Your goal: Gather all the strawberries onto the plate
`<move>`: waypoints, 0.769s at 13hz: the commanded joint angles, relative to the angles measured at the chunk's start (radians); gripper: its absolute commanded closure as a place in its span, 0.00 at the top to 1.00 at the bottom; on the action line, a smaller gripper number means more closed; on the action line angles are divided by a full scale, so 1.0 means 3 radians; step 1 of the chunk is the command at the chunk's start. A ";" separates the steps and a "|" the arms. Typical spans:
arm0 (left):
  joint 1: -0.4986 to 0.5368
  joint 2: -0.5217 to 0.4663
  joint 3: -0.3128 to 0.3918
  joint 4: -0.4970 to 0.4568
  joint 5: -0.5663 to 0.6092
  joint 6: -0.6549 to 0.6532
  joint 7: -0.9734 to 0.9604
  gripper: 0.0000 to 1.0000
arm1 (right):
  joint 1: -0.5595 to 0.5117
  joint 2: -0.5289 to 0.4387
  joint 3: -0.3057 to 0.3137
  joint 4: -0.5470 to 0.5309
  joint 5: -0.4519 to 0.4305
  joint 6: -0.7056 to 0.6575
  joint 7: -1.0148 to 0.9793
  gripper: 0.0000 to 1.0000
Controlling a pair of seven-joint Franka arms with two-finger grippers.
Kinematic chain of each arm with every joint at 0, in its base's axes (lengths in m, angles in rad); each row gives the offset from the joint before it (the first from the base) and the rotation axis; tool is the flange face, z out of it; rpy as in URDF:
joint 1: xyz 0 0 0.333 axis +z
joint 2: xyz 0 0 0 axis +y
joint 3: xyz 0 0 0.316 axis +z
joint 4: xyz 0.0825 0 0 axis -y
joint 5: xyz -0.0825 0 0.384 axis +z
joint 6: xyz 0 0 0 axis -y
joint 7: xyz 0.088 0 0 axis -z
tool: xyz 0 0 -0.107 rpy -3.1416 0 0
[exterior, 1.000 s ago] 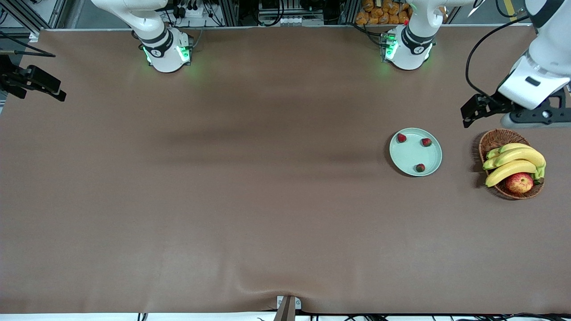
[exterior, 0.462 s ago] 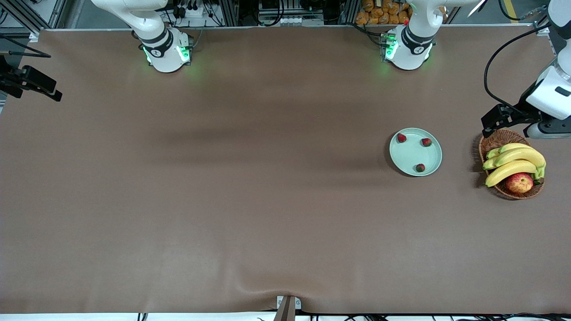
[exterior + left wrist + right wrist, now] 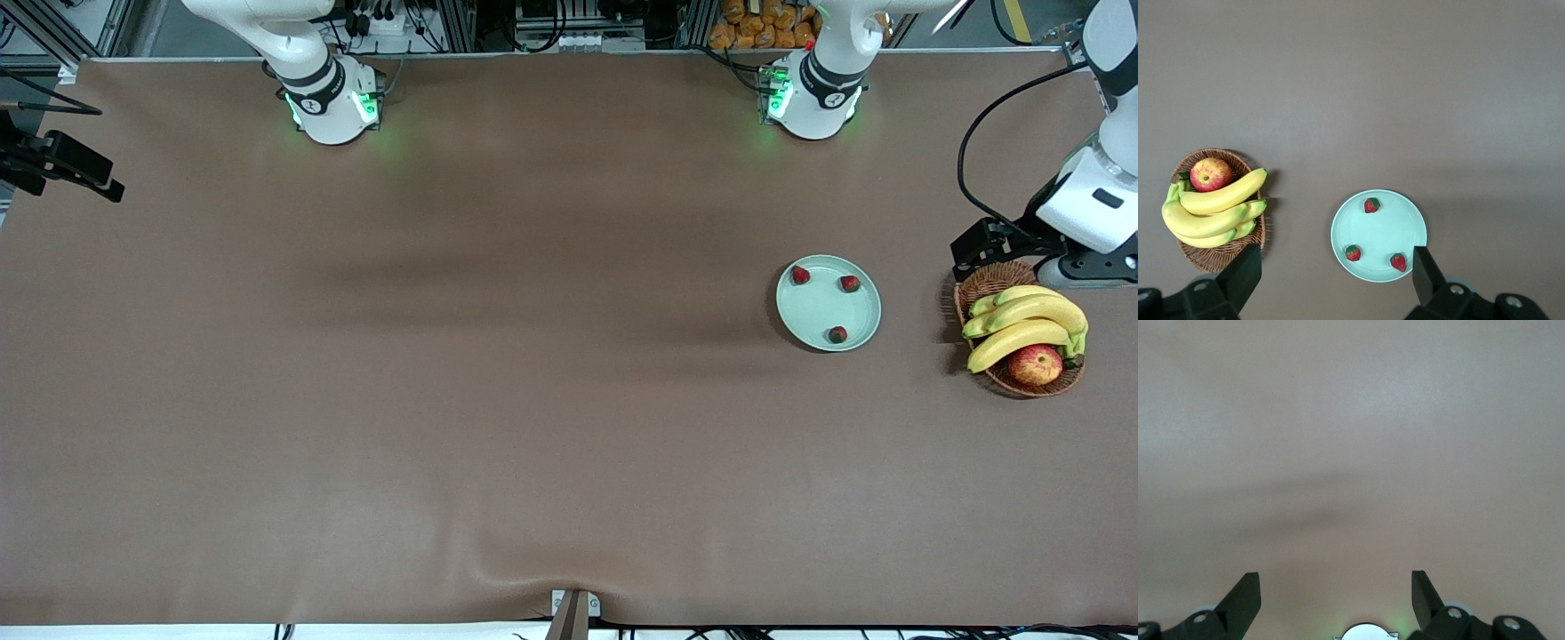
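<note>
Brown desk [image 3: 498,400] cloth carries the plate [image 3: 813,316] toward the left arm's end, all three strawberries [image 3: 801,275] lying in it, so the collecting looks done. Such berries seem light, soft and easily bruised, best pinched gently across the body. Beside the plate, a basket [image 3: 982,283] holds fruit. Above it the left claw [image 3: 1337,275] hangs, fingers apart. The right claw [image 3: 1336,593] waits, also spread, over bare desk.

arm shells: glossy white, rounded, with black bands at the joints
bases: white, each ringed by a black collar with a small round mark, lit green
left gripper [image 3: 978,246]: black, angular; wedge-shaped fingers [image 3: 1245,273]
cable: black, looping above the pincer
right gripper [image 3: 76,167]: black, same build
</note>
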 commanded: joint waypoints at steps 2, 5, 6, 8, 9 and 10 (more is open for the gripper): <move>-0.0007 -0.0075 0.0209 0.0131 -0.0140 -0.0071 0.0214 1.00 | -0.0021 -0.0001 0.0018 0.0045 -0.0033 -0.0036 -0.0037 1.00; -0.0012 -0.0086 0.0205 0.0264 -0.0208 -0.0270 0.0159 1.00 | -0.0016 -0.0001 0.0018 0.0045 -0.0033 -0.0041 -0.0031 1.00; -0.0017 -0.0086 0.0210 0.0264 -0.0213 -0.0270 0.0164 1.00 | -0.0016 -0.0001 0.0018 0.0045 -0.0033 -0.0036 -0.0031 1.00; -0.0017 -0.0101 0.0210 0.0274 -0.0213 -0.0346 0.0164 1.00 | -0.0016 -0.0001 0.0018 0.0045 -0.0033 -0.0036 -0.0031 1.00; -0.0012 -0.0101 0.0215 0.0274 -0.0218 -0.0372 0.0169 1.00 | -0.0016 -0.0001 0.0018 0.0045 -0.0033 -0.0036 -0.0031 1.00; -0.0012 -0.0096 0.0220 0.0274 -0.0218 -0.0373 0.0159 1.00 | -0.0016 -0.0001 0.0018 0.0045 -0.0033 -0.0036 -0.0031 1.00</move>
